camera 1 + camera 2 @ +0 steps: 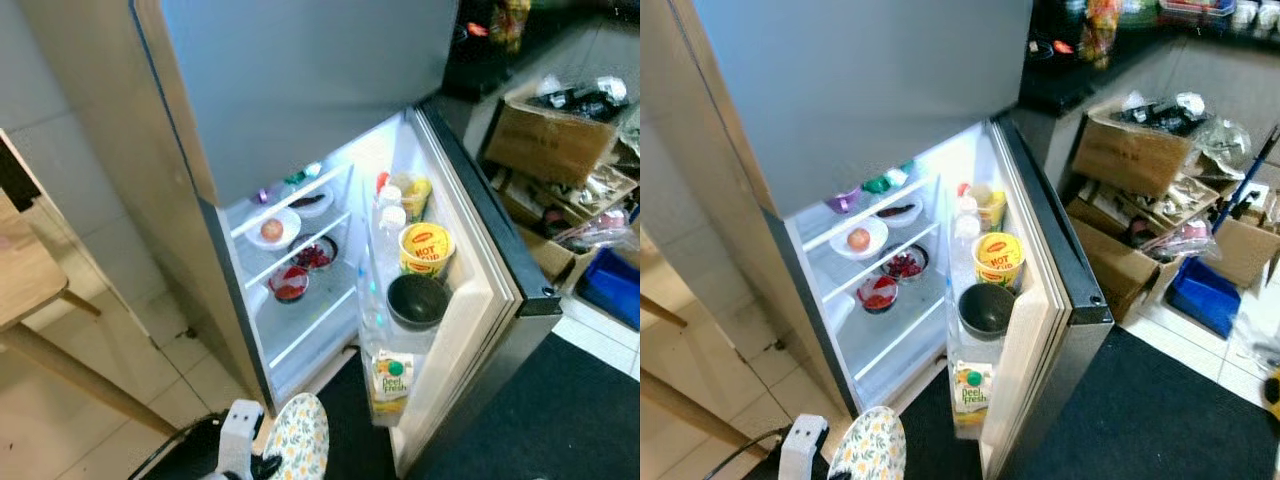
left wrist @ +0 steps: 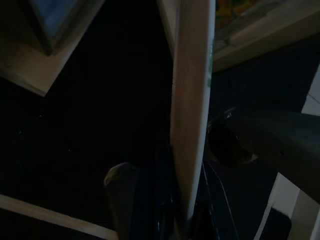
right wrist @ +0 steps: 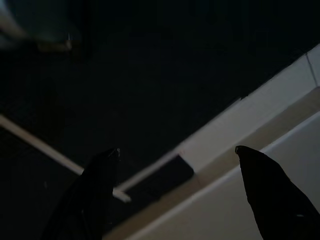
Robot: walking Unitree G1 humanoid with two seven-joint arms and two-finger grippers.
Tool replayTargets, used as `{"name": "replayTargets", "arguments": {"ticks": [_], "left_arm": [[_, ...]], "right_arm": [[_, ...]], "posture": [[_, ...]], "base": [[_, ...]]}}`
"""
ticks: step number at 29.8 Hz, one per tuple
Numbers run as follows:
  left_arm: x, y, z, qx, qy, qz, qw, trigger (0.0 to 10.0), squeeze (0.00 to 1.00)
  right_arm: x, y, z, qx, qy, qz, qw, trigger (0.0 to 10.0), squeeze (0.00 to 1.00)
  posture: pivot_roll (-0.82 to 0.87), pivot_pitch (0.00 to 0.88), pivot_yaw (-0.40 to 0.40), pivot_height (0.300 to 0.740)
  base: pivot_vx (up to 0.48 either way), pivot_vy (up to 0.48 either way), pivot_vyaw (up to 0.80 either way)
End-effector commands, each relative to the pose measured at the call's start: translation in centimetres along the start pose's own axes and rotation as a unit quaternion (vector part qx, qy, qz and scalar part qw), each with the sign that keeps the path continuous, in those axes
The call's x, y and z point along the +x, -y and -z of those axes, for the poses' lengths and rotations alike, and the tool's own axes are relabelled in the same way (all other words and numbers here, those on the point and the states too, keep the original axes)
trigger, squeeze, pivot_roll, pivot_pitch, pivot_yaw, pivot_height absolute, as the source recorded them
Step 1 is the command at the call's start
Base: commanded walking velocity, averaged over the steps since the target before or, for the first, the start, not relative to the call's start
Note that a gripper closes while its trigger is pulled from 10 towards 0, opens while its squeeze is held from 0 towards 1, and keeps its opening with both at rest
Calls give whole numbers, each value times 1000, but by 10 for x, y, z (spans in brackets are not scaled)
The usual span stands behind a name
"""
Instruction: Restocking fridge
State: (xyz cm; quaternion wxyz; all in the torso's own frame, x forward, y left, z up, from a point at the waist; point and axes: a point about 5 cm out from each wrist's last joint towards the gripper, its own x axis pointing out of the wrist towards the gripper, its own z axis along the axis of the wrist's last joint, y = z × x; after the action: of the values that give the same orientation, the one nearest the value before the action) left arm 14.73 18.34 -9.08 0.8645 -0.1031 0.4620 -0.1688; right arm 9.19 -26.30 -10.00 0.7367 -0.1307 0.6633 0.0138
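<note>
The fridge's lower door point(image 1: 480, 300) stands open. Its lit shelves hold a white bowl with a round fruit point(image 1: 272, 229), a dark bowl of red food point(image 1: 315, 254) and a bowl of red sauce point(image 1: 289, 284). In the door rack are bottles point(image 1: 391, 205), a yellow cup point(image 1: 425, 248), a black bowl point(image 1: 417, 300) and a juice carton point(image 1: 390, 380). A floral plate point(image 1: 298, 440) is low in front of the fridge. In the left wrist view my left gripper point(image 2: 172, 160) is shut on the plate point(image 2: 190, 125), seen edge-on. My right gripper point(image 3: 177, 150) hangs open over the dark floor with nothing between its fingers.
The upper fridge door point(image 1: 300, 80) is closed. Cardboard boxes of clutter point(image 1: 550, 135) and a blue dustpan point(image 1: 612, 285) crowd the right side. A black mat point(image 1: 540, 420) lies in front of the fridge. A wooden table point(image 1: 25, 280) stands at the left over tiled floor.
</note>
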Motion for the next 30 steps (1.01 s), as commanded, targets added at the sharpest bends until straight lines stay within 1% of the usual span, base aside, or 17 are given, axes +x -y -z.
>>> {"name": "replayTargets", "arguments": {"ticks": [1, 5, 9, 12, 16, 18, 20, 21, 23, 30], "left_arm": [[-2, -1, 10, 6, -29, -1, 1000, 10000, 0], [-3, -1, 12, 7, -32, -5, 999, 10000, 0], [-5, -4, 15, 6, -39, -23, 999, 10000, 0], [-5, -4, 15, 6, -39, -23, 999, 10000, 0], [-5, -6, 17, -3, -41, -42, 998, 10000, 0], [-5, -6, 17, -3, -41, -42, 998, 10000, 0], [-6, -7, 17, -3, -42, -49, 998, 10000, 0], [-6, -8, 19, -10, -44, -55, 997, 10000, 0], [-7, -8, 22, -18, -51, -61, 997, 10000, 0], [-6, -7, 24, -25, -51, -65, 996, 10000, 0]], "right_arm": [[0, 0, 3, 1, -5, 1, 1000, 10000, 0], [0, 0, 4, 1, -5, 0, 1000, 10000, 0], [0, -1, 4, 0, -6, 0, 1000, 10000, 0], [0, -1, 4, 0, -6, 0, 1000, 10000, 0], [1, -2, 2, -5, 2, 3, 1000, 10000, 0], [1, -2, 2, -5, 2, 3, 1000, 10000, 0], [1, -2, 0, -1, 9, 6, 1000, 10000, 0], [1, -2, -1, 1, 13, 7, 1000, 10000, 0], [1, -3, -3, 1, 17, 7, 1000, 10000, 0], [1, -3, -2, -1, 16, 6, 1000, 10000, 0]], "posture": [[-21, 0, -4, 740], [-21, 0, -4, 740], [-25, 0, -3, 740], [-25, 0, -3, 740], [-23, 0, -2, 740], [-23, 0, -2, 740], [-23, 0, -2, 740], [-23, 0, -2, 740], [-23, 0, -2, 740], [-24, 0, -5, 740]], "base": [[0, 0, -775], [0, 0, -775], [0, 0, -775], [0, 0, -775], [0, 0, -773], [0, 0, -769], [0, 0, 0], [0, 0, 0], [0, -456, 0], [0, -472, 0]]}}
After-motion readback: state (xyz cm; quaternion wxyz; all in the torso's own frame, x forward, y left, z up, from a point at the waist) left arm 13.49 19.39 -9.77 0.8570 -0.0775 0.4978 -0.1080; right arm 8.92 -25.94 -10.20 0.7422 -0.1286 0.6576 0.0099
